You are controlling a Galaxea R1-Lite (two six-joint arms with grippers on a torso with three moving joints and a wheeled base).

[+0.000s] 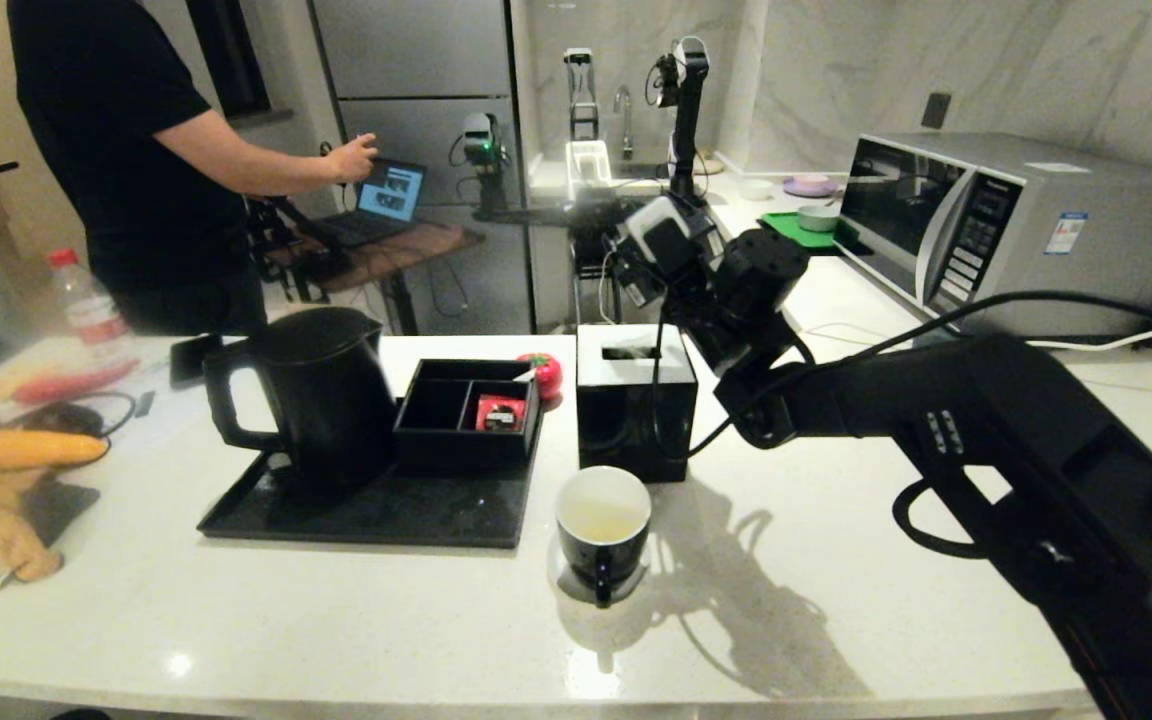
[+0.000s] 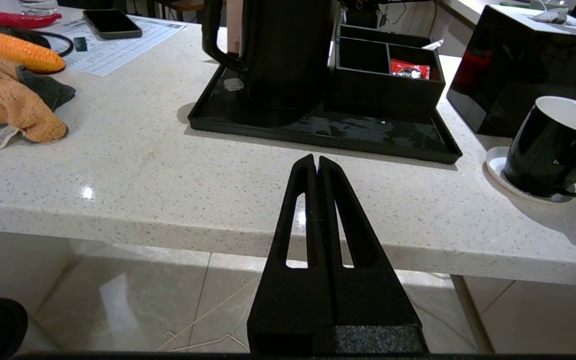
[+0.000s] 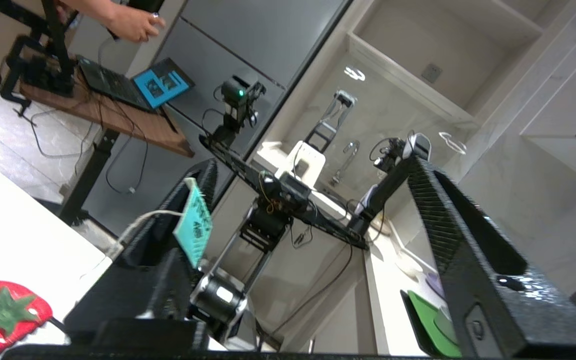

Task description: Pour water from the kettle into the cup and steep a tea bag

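The matte black kettle [image 1: 306,395] [image 2: 283,55] stands upright on a black tray [image 1: 366,515]. To its right the small black cup [image 1: 603,525] [image 2: 553,150] sits on a white coaster and holds pale yellowish water [image 1: 603,518]. My right gripper [image 1: 648,250] [image 3: 314,162] is raised above the black tissue box, pointing up and away, open wide. The tea bag's paper tag [image 3: 194,222] clings to the inner face of one finger, and its thin string [image 3: 138,223] trails off; the pouch is out of view. My left gripper [image 2: 316,159] is shut and empty, low before the counter's front edge.
A black divided box [image 1: 466,410] with a red packet [image 1: 501,412] shares the tray. The black tissue box [image 1: 636,400] stands behind the cup, with a strawberry toy [image 1: 541,372] beside it. A microwave [image 1: 996,220] sits at right. Cloth and toy food [image 2: 13,100] lie at left. A person stands behind.
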